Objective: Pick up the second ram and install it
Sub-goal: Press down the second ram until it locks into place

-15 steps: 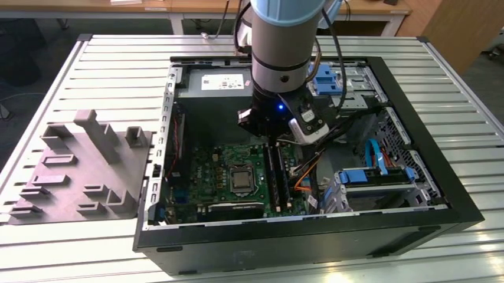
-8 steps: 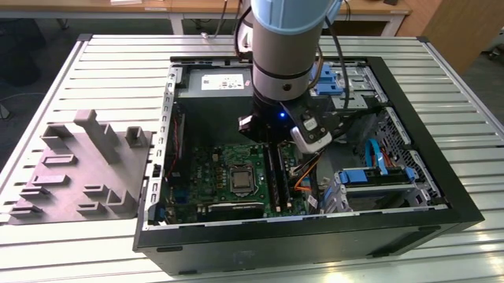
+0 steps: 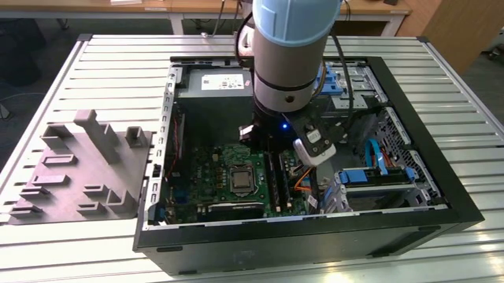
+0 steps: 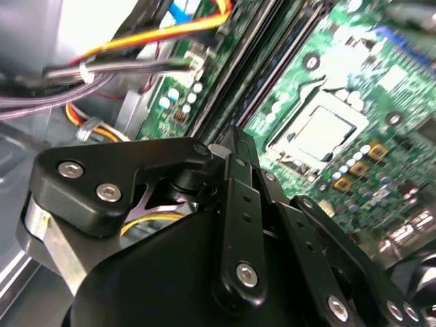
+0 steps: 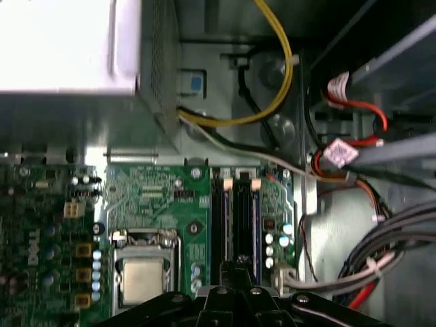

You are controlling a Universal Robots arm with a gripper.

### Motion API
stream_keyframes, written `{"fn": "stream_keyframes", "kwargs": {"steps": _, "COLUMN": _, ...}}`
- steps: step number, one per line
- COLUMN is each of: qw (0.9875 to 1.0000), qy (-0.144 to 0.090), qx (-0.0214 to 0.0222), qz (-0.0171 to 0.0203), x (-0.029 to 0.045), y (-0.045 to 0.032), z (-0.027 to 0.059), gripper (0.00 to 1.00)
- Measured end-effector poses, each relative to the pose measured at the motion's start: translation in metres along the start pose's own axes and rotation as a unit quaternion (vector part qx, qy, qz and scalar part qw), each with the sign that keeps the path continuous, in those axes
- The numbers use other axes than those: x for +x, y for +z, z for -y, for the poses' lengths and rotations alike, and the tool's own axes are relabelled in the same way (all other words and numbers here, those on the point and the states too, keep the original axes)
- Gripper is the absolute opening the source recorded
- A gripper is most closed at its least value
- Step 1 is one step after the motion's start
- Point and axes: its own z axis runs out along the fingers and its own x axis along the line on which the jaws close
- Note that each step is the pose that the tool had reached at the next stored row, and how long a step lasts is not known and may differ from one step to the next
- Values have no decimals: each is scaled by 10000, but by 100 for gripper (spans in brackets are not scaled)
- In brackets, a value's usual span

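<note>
- The table (image 3: 94,65) carries the open computer case (image 3: 441,194). The arm (image 3: 287,53) reaches deep into it. A sideways drift could, I judge, knock the arm's wrist against the case wall or the drive cage.
- The motherboard (image 5: 157,191) lies flat on the case floor. Pressing down off-line could flex it or scrape nearby parts such as the processor socket (image 5: 143,272).
- The memory slots (image 5: 235,218) run as long dark strips beside the socket, directly under the hand.
- The second ram is hard to separate from those strips. It may be a slim dark piece standing at the slots beneath the hand, but I cannot say whether it is held, seated or half-seated.
- A stick pushed in tilted, or with an end latch not open, would probably jam or sit unevenly.
- The loose cables (image 4: 157,34) pass near the slots and could snag or get trapped.
- The hand (image 5: 238,262) hangs just above the slot bank. It is closed, but I cannot tell whether it holds anything, so grip security is unknown.
</note>
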Motion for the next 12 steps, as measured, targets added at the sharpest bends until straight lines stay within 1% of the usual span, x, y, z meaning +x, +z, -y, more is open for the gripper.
{"fn": "stream_keyframes", "kwargs": {"steps": 7, "qw": 10000, "qy": 0, "qx": 0, "qz": -1, "x": -4, "y": -21, "z": 222, "gripper": 11}}
{"fn": "stream_keyframes", "kwargs": {"steps": 10, "qw": 10000, "qy": 0, "qx": 1, "qz": -1, "x": -5, "y": -27, "z": 282, "gripper": 11}}
{"fn": "stream_keyframes", "kwargs": {"steps": 12, "qw": 10000, "qy": 6, "qx": 4, "qz": -9, "x": -6, "y": -29, "z": 311, "gripper": 11}}
